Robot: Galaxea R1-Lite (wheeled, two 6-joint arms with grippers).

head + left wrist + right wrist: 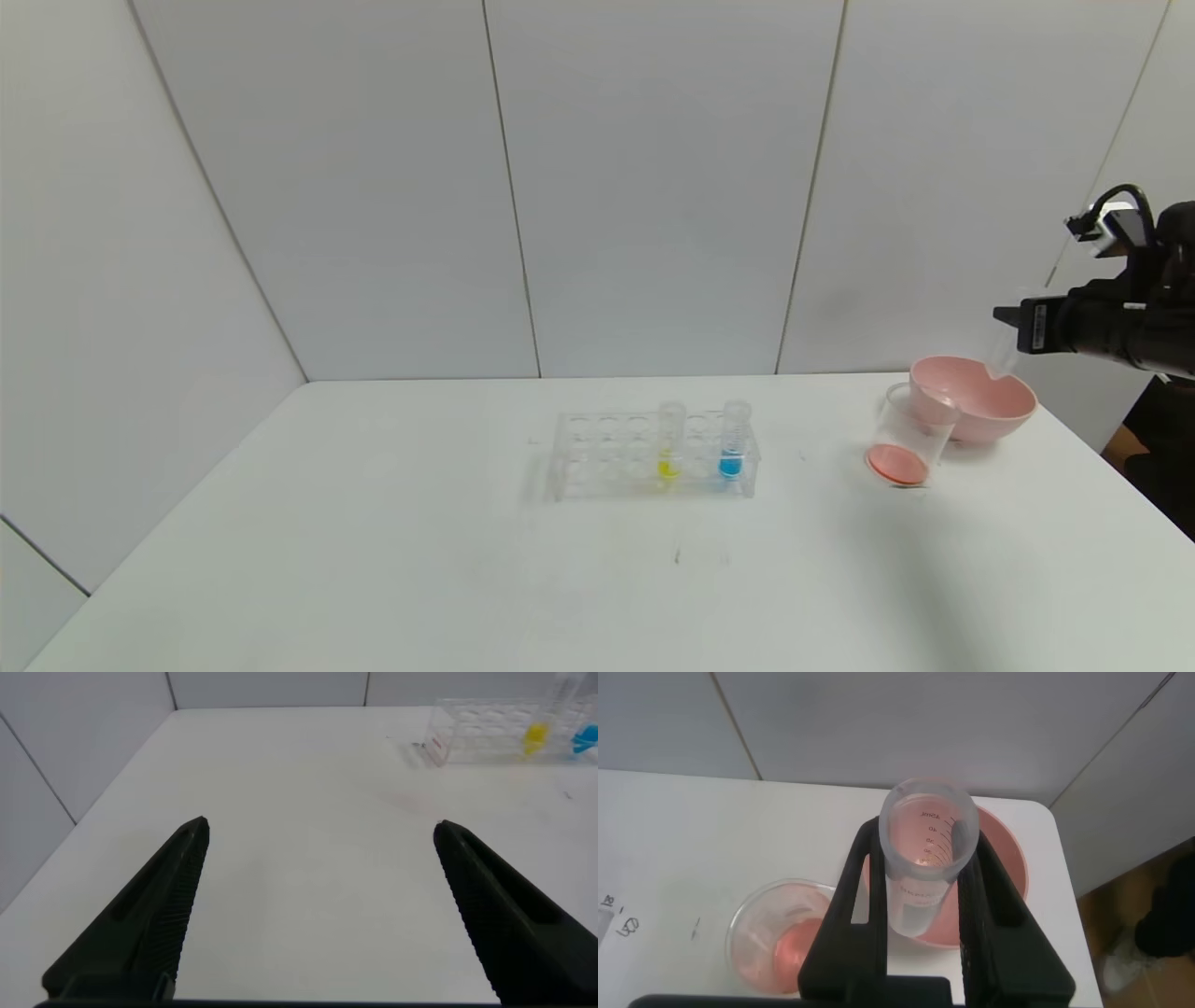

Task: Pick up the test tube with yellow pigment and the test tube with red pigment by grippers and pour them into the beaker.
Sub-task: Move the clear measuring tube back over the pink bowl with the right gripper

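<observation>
Head view first, working from the near edge of the table point(373, 579) outward: nothing is lying close to the robot, and the clear rack point(653, 457) is sitting about mid-table. The tube with yellow liquid point(668, 441) is standing upright in the rack, and a blue-tipped tube point(734, 439) is standing beside it toward the right edge. The left gripper point(318, 905) is hanging wide open and empty above the left part of the table, well apart from the rack, which it is seeing only in the distance.

Farther out, near the right edge, the beaker point(906, 437) is standing with red-orange liquid already in its bottom, touching or just beside the pink bowl point(976, 397) behind it. The right gripper point(1013, 322) is hovering above the bowl's far side, clamped tight on a clear tube point(926, 849) that looks drained; this is probably the red tube after its pour, and the wrist camera is looking down it at bowl and beaker below.

The red share seems done, so the step in hand looks like getting rid of the empty tube. Doing it well means lowering the tube close over the bowl before loosening the fingers, so it is dropping softly and not bouncing out, and keeping the arm clear of the beaker, which could tip at a nudge. The yellow tube is waiting untouched.
</observation>
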